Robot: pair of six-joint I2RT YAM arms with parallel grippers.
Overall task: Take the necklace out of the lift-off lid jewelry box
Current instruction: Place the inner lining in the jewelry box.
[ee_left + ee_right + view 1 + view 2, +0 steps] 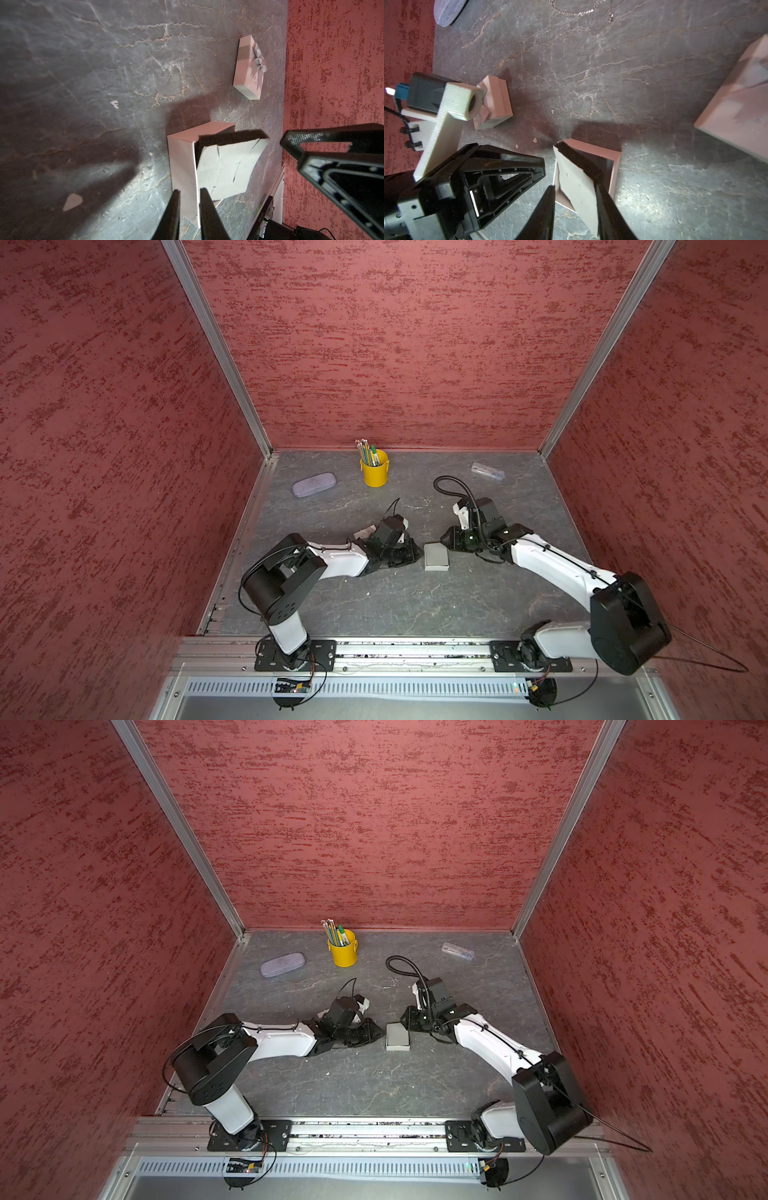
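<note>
The pink jewelry box (436, 558) stands without its lid mid-table between both arms. Its lid (247, 68), with a grey bow, lies apart beyond it. My left gripper (190, 190) is part open just beside the box's left wall, holding nothing. A white insert card (575, 178) leans tilted out of the box. My right gripper (575, 186) is open, its blurred fingers astride the box's corner and the card. The necklace (577, 12), a thin chain, lies on the bare table farther back.
A pink foam block (497, 97) sits by the left wrist. At the back stand a yellow pencil cup (375, 472), a purple glasses case (313, 484) and a clear plastic case (487, 471). Red walls close three sides.
</note>
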